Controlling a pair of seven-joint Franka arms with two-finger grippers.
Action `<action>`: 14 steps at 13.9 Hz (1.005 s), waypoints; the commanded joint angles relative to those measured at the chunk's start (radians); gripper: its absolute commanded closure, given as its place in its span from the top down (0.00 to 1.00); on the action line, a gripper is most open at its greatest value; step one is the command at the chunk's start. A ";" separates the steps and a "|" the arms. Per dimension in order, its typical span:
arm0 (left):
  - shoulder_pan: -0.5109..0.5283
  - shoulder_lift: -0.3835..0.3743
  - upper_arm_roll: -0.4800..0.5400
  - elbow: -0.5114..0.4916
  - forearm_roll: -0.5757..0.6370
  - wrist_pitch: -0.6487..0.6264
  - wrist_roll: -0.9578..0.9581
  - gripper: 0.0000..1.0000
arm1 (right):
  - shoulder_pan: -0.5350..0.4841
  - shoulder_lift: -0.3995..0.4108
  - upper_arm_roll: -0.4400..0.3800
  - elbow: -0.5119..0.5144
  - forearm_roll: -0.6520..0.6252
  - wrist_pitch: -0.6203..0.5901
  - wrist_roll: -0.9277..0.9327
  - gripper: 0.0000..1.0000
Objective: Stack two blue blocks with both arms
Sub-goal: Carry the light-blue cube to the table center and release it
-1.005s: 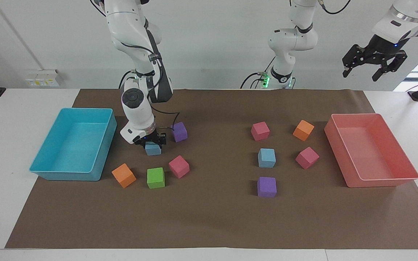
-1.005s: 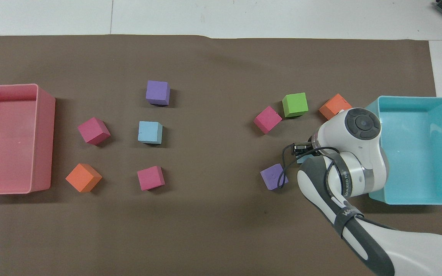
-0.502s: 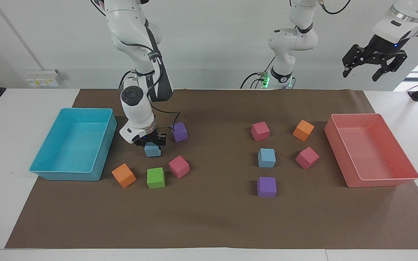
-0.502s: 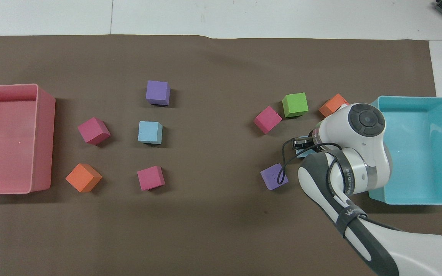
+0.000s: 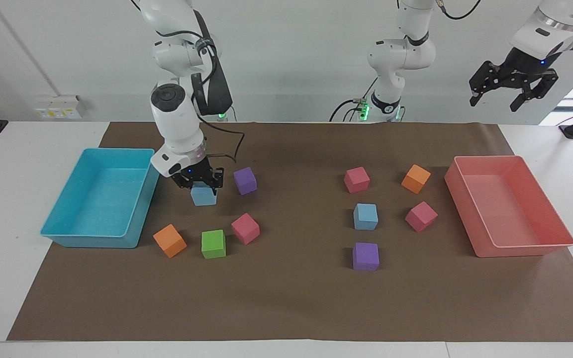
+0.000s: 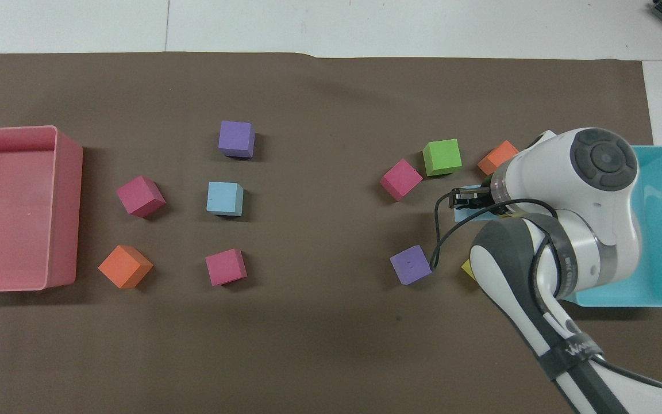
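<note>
Right gripper point(image 5: 202, 187) clamps a blue block point(image 5: 203, 195), raised over the mat between purple cube point(image 5: 245, 180) at 3 o'clock and teal tray point(image 5: 98, 237) at 9. Second blue block point(image 5: 365, 216) rests amid the cubes toward the left arm's end. Left gripper point(image 5: 512, 97) waits aloft, jaws wide.

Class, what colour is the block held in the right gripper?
Light blue block; clearest in the facing view.

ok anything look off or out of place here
Nothing spilled or damaged. The right gripper is shut on a blue block well above the mat. Only oddity: a yellow sliver peeks from under the right arm, too hidden to identify. The left gripper waits open.
</note>
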State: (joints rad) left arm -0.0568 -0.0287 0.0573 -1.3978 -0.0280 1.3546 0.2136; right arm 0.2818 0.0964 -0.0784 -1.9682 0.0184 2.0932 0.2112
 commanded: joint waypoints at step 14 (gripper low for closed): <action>0.011 -0.010 -0.005 0.003 -0.007 -0.019 -0.010 1.00 | 0.290 0.301 0.006 0.406 -0.011 -0.131 0.437 0.00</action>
State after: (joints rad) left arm -0.0568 -0.0287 0.0573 -1.3978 -0.0280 1.3546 0.2136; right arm 0.5410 0.3126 -0.0701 -1.6565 0.0154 1.9860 0.5703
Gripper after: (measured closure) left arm 0.000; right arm 0.419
